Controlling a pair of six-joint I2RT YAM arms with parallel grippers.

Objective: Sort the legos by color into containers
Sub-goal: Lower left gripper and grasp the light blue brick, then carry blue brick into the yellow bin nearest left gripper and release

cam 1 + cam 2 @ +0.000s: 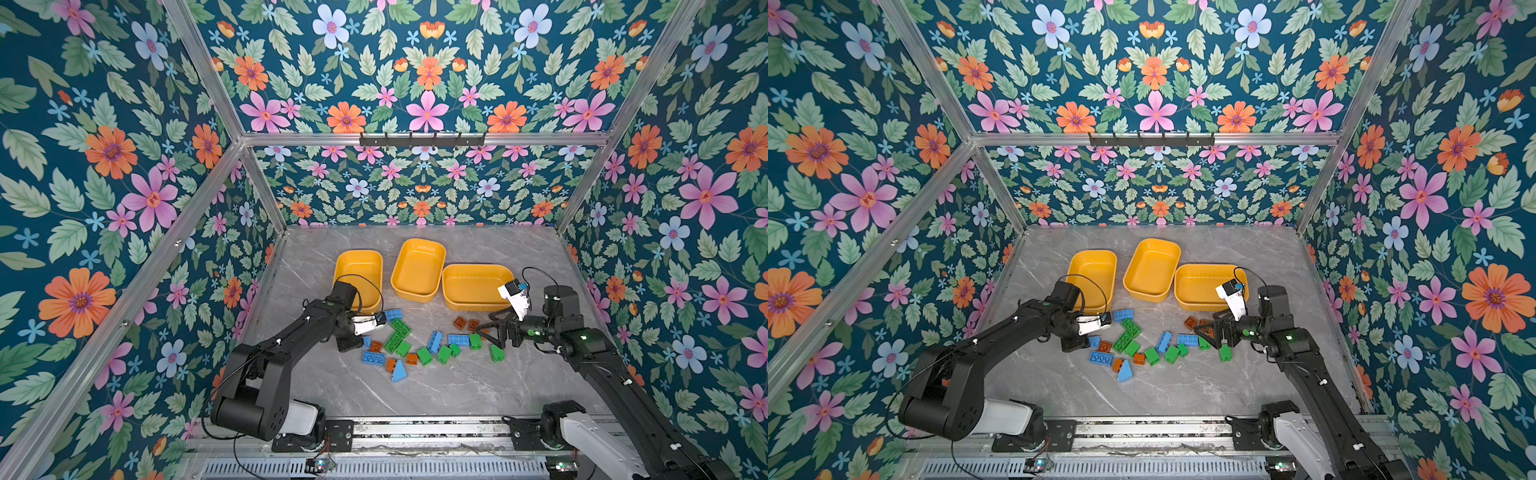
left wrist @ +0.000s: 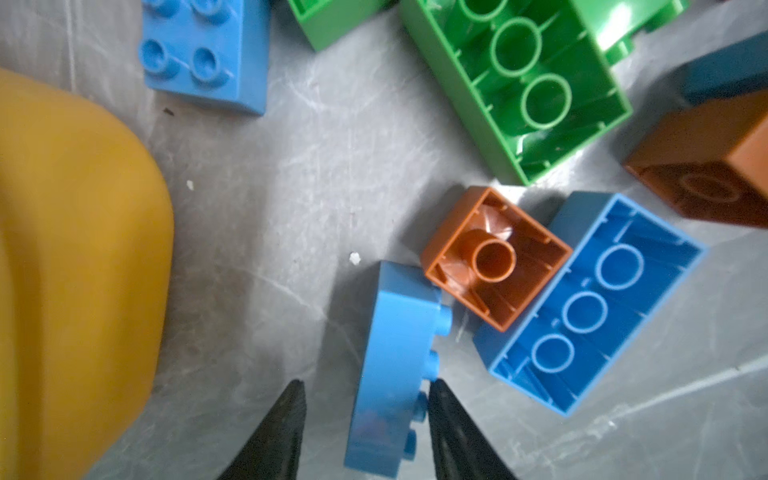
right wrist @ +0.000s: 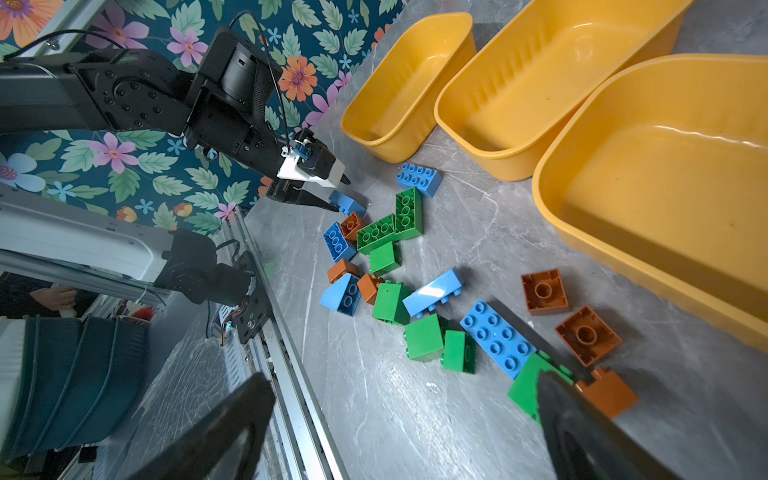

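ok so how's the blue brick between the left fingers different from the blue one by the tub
The blue brick between the left fingers lies on its side, studs pointing sideways; the flat brick by the tub sits studs up. The first has a finger on each side; the second lies free. Both are light blue.
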